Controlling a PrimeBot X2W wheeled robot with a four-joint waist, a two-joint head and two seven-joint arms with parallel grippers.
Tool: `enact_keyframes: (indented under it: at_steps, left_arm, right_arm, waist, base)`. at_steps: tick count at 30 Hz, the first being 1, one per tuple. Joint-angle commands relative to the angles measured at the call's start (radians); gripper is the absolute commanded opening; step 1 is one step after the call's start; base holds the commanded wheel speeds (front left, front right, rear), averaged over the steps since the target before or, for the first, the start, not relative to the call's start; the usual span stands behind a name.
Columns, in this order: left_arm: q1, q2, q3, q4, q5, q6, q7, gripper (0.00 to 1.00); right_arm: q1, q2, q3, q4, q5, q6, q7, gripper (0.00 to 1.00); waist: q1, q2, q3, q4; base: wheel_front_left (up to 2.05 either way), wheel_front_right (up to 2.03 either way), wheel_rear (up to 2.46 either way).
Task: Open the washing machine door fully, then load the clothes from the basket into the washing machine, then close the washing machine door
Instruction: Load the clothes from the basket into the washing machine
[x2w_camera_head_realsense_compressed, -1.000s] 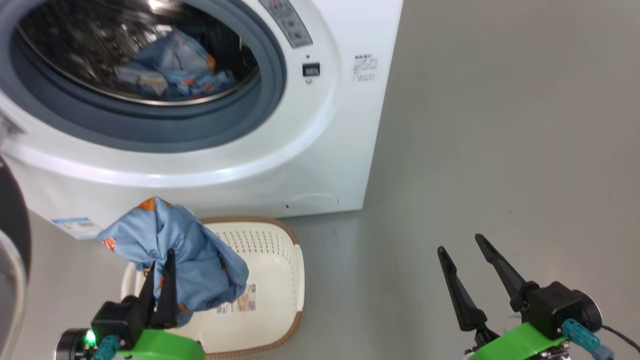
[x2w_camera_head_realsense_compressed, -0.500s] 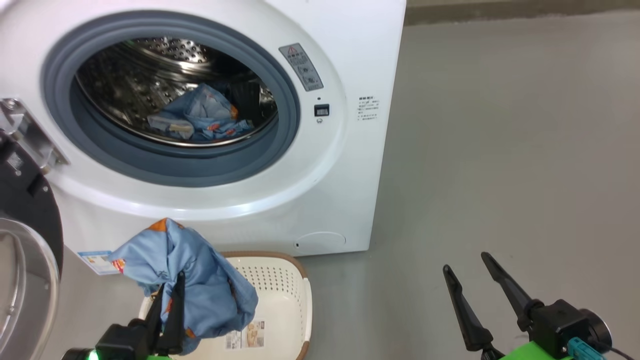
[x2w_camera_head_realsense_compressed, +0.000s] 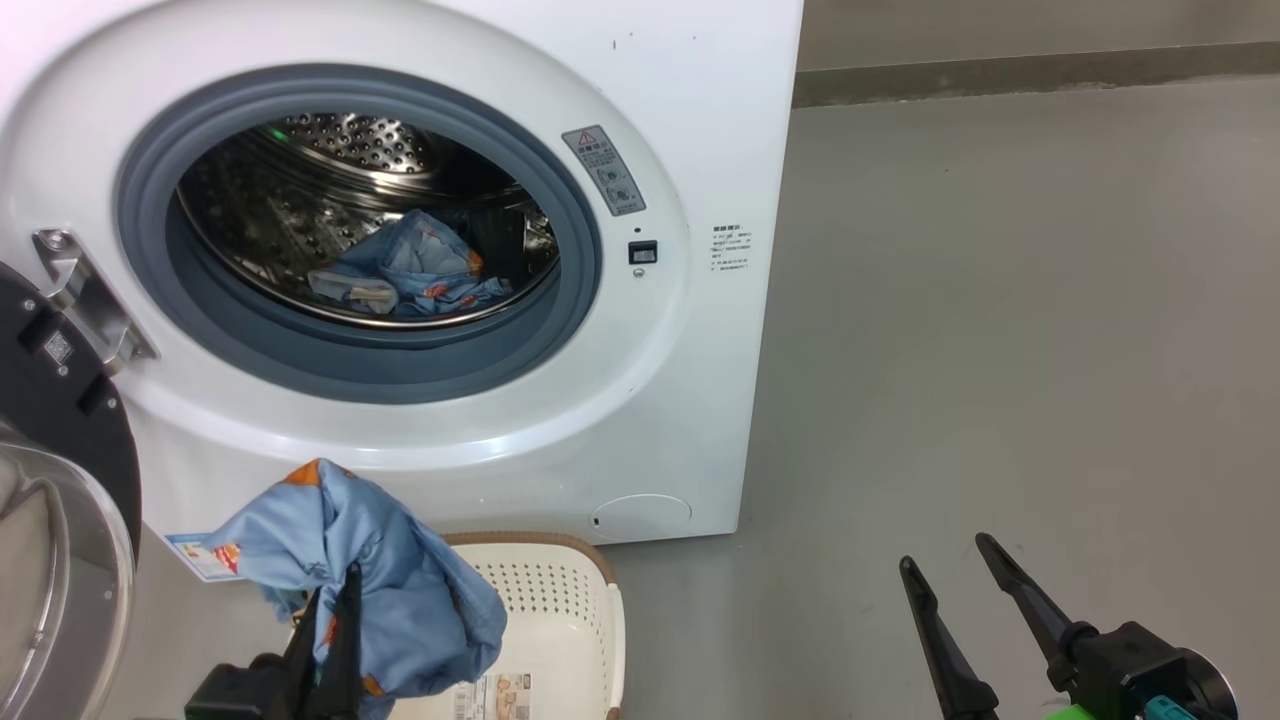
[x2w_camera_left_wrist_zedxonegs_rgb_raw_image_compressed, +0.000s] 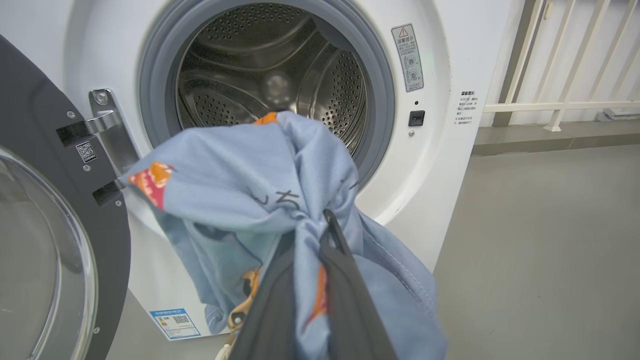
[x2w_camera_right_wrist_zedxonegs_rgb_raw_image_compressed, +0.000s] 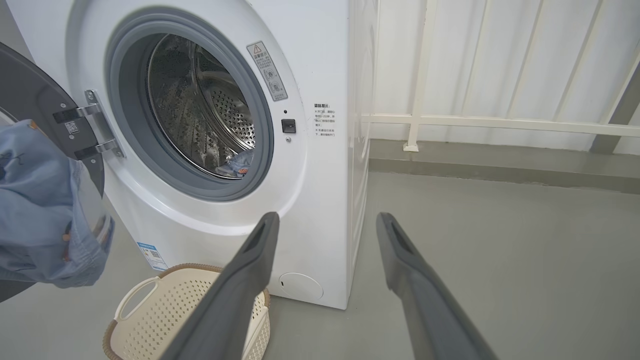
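Observation:
The washing machine (x2w_camera_head_realsense_compressed: 680, 420) stands with its drum open, and the washing machine door (x2w_camera_head_realsense_compressed: 60, 470) is swung out to the left on its hinge. One piece of the clothes (x2w_camera_head_realsense_compressed: 410, 275) lies in the steel drum. My left gripper (x2w_camera_head_realsense_compressed: 335, 600) is shut on a second blue garment (x2w_camera_head_realsense_compressed: 380, 560), which hangs bunched above the left part of the basket (x2w_camera_head_realsense_compressed: 570, 620). In the left wrist view that garment (x2w_camera_left_wrist_zedxonegs_rgb_raw_image_compressed: 240, 190) drapes over the left gripper (x2w_camera_left_wrist_zedxonegs_rgb_raw_image_compressed: 320, 235), in front of the drum mouth (x2w_camera_left_wrist_zedxonegs_rgb_raw_image_compressed: 270, 85). My right gripper (x2w_camera_head_realsense_compressed: 943, 552) is open and holds nothing, over the floor right of the machine.
Grey floor (x2w_camera_head_realsense_compressed: 1000, 350) stretches to the right of the machine. A white railing (x2w_camera_right_wrist_zedxonegs_rgb_raw_image_compressed: 500, 122) and a low kerb run along the wall behind it. The basket (x2w_camera_right_wrist_zedxonegs_rgb_raw_image_compressed: 150, 320) sits against the machine's front, below the opening. A blue sticker (x2w_camera_head_realsense_compressed: 195, 555) marks the lower front panel.
The head camera has moved, so the whole drum opening and hinge now show, lower in the picture. The left gripper still holds the garment above the basket. The right gripper stays open.

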Motion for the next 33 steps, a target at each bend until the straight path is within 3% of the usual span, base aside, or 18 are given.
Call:
enact_keyframes:
  at_steps: [1, 24, 33]
  left_arm:
    - [-0.017, 0.017, 0.034, -0.033, -0.002, 0.009, 0.002, 0.00]
    - [-0.068, 0.023, 0.021, -0.002, -0.014, 0.012, -0.006, 0.00]
    - [-0.174, -0.005, 0.033, 0.107, -0.051, 0.005, -0.031, 0.00]
  right_arm:
    - [-0.018, -0.004, 0.021, -0.029, 0.003, 0.002, -0.002, 1.00]
    - [-0.026, -0.004, 0.020, -0.030, 0.005, 0.002, -0.003, 1.00]
    - [-0.072, -0.004, 0.044, -0.052, -0.010, 0.002, -0.001, 1.00]
  waist:
    - [0.0000, 0.0000, 0.000, 0.001]
    - [0.0000, 0.0000, 0.012, 0.005]
    - [0.0000, 0.0000, 0.103, -0.020]
  base:
    - [0.00, 0.00, 0.00]
    - [0.00, 0.00, 0.00]
    - [0.00, 0.00, 0.00]
